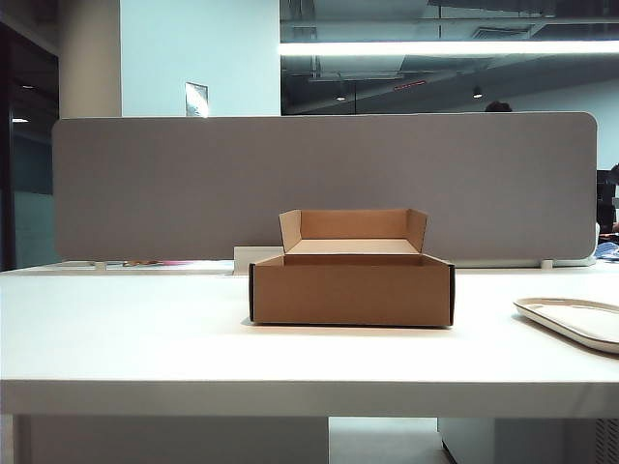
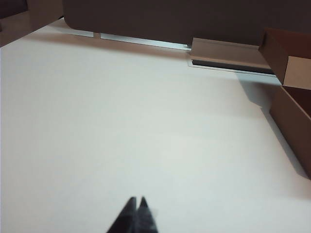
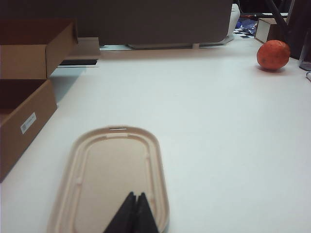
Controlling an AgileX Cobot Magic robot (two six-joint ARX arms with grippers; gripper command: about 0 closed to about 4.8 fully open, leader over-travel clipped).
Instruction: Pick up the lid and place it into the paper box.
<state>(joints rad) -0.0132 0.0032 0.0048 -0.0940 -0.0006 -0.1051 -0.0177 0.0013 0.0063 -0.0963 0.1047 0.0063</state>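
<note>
The left gripper (image 2: 137,200) is hovering over a bare part of the white table (image 2: 121,121), with its two fingertips pressed together and holding nothing. The paper box (image 2: 291,92) is standing off to its side, well apart from it. The right gripper (image 3: 135,195) is also closed and empty, its tips meeting well above the table, short of the lid (image 3: 114,177). The lid is lying flat on the table, lower down and ahead of this gripper, and the paper box is sitting just beside the lid. An orange fruit (image 3: 273,55) is resting far ahead of the right gripper.
</note>
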